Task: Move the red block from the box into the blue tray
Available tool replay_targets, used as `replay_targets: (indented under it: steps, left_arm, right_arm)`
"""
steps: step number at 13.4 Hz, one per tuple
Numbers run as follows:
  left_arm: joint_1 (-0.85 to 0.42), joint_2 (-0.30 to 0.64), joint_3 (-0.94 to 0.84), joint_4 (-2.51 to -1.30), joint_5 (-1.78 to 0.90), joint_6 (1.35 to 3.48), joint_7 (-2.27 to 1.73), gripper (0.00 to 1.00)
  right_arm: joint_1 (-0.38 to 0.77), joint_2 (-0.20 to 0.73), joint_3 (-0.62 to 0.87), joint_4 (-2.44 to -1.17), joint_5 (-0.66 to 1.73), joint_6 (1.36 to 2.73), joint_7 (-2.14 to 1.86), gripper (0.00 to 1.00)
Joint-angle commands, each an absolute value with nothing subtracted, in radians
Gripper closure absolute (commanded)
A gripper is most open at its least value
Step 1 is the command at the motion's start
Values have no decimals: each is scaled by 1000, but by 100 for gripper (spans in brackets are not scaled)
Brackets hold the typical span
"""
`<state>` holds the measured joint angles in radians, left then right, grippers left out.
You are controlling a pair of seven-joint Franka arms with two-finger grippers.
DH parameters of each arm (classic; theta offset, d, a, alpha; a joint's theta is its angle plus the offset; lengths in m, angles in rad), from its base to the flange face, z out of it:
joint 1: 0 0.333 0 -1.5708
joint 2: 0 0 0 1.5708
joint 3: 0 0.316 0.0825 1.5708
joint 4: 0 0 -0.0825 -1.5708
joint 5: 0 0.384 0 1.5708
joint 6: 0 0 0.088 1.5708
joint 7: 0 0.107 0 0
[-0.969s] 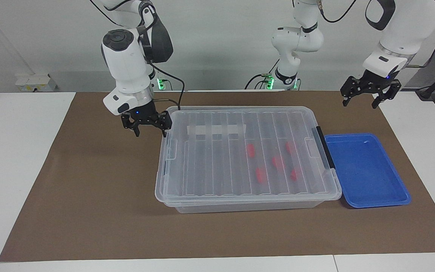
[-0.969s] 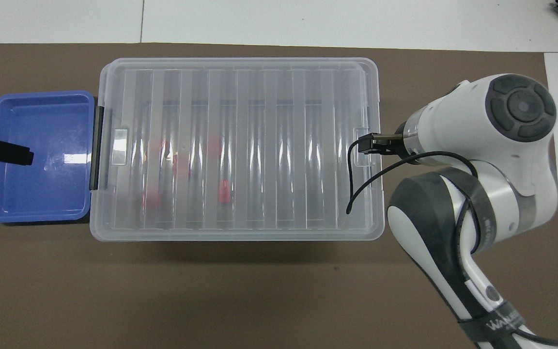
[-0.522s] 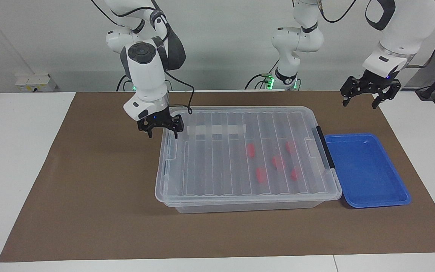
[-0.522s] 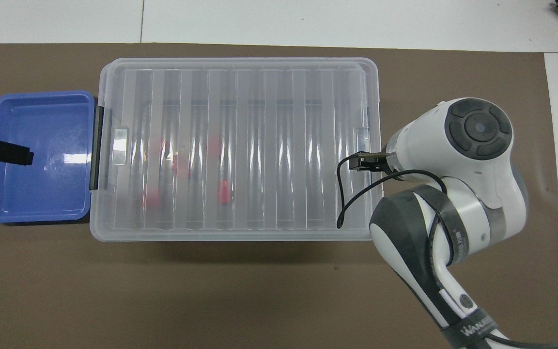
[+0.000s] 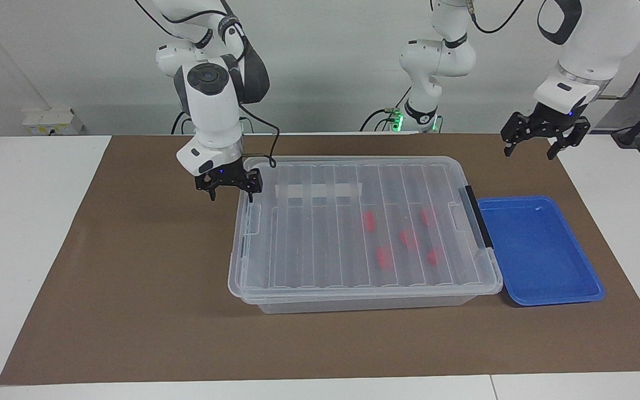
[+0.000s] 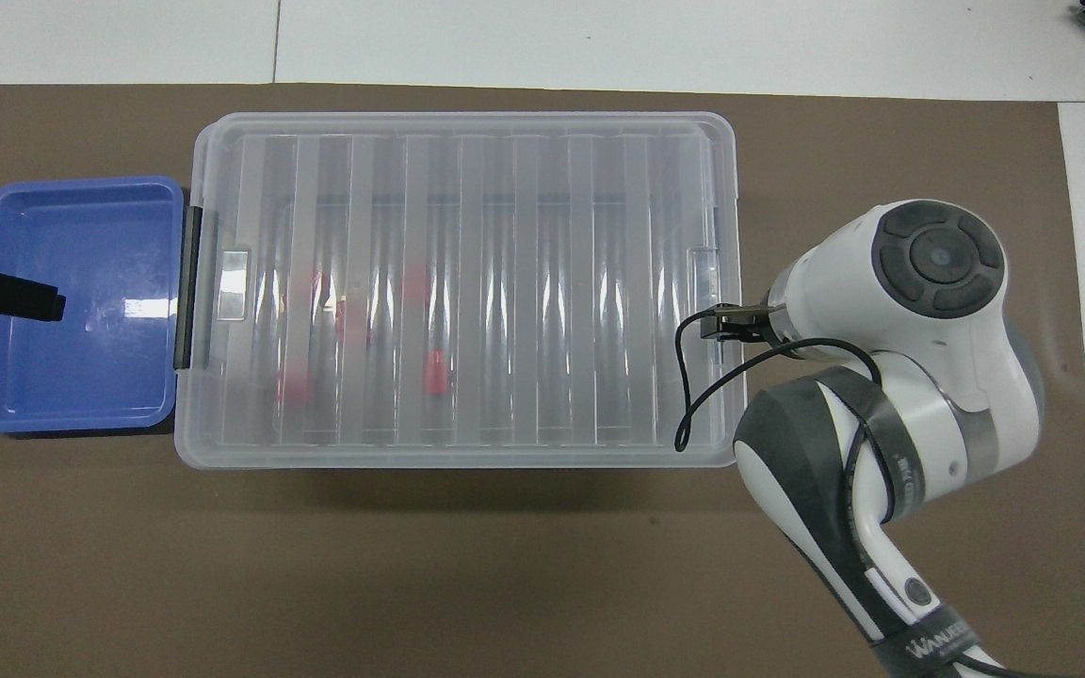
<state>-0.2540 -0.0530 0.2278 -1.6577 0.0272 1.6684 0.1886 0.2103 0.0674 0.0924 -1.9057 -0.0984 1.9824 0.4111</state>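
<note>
Both tools are spread apart: right tool [image 5: 230, 190] at the lidded box's [image 5: 364, 233] end edge, left tool [image 5: 544, 139] waiting above the empty blue tray.

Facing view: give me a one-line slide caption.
Right gripper open at the lidded box's end, red blocks still inside; left gripper open, waiting above the empty blue tray.

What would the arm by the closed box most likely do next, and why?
Probably lower the right gripper onto the box's end edge to start lifting the lid. The red blocks lie under the shut lid, and the blue tray holds none.
</note>
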Motion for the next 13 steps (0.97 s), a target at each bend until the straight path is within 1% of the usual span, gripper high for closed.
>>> replay_targets:
  steps: [1, 5, 13]
  left_arm:
    - [-249, -74, 225, -1680, 18, 1663, 186, 0]
    - [-249, -74, 225, -1680, 18, 1663, 186, 0]
    - [-265, -77, 224, -1678, 18, 1655, 183, 0]
  right_arm:
    - [169, 32, 98, -1940, -117, 1962, 385, 1]
    - [120, 20, 101, -1951, -117, 1954, 316, 1]
    - [-43, 20, 101, -1953, -117, 1936, -26, 0]
